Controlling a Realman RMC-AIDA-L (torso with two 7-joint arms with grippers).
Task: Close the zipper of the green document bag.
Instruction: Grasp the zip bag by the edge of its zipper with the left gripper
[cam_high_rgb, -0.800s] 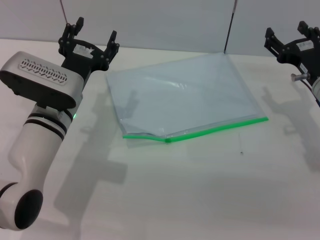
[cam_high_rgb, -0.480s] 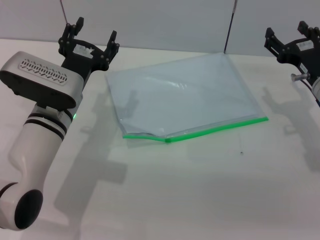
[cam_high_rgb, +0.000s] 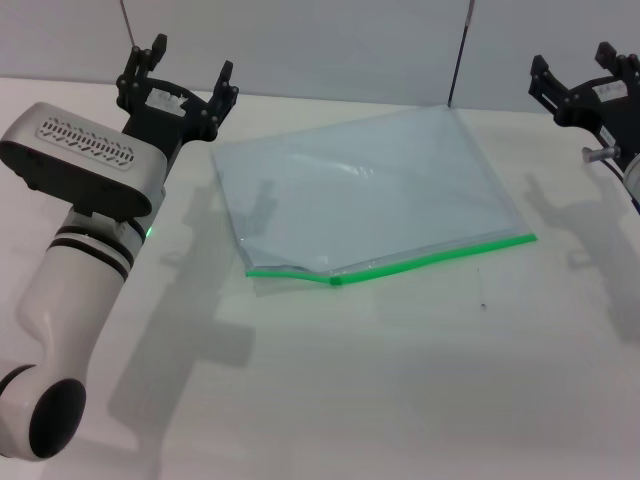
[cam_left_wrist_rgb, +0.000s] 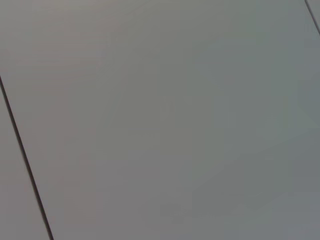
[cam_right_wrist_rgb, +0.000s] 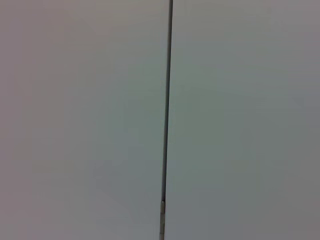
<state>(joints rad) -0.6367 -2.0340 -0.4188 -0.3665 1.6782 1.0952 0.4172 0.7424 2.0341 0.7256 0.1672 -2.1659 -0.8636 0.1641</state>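
The green document bag (cam_high_rgb: 365, 190) lies flat in the middle of the white table, a translucent pale blue pouch. Its bright green zipper (cam_high_rgb: 430, 257) runs along the near long edge, with the small slider tab (cam_high_rgb: 336, 280) toward the left part of that strip. My left gripper (cam_high_rgb: 186, 72) is raised at the far left, just beyond the bag's left far corner, fingers spread open and empty. My right gripper (cam_high_rgb: 575, 72) hangs at the far right edge, clear of the bag, also open and empty. Both wrist views show only a grey wall.
A white table (cam_high_rgb: 400, 380) spreads out in front of the bag. The grey back wall (cam_high_rgb: 330, 45) with two thin dark vertical seams stands behind. My left arm's white body (cam_high_rgb: 80, 230) occupies the near left.
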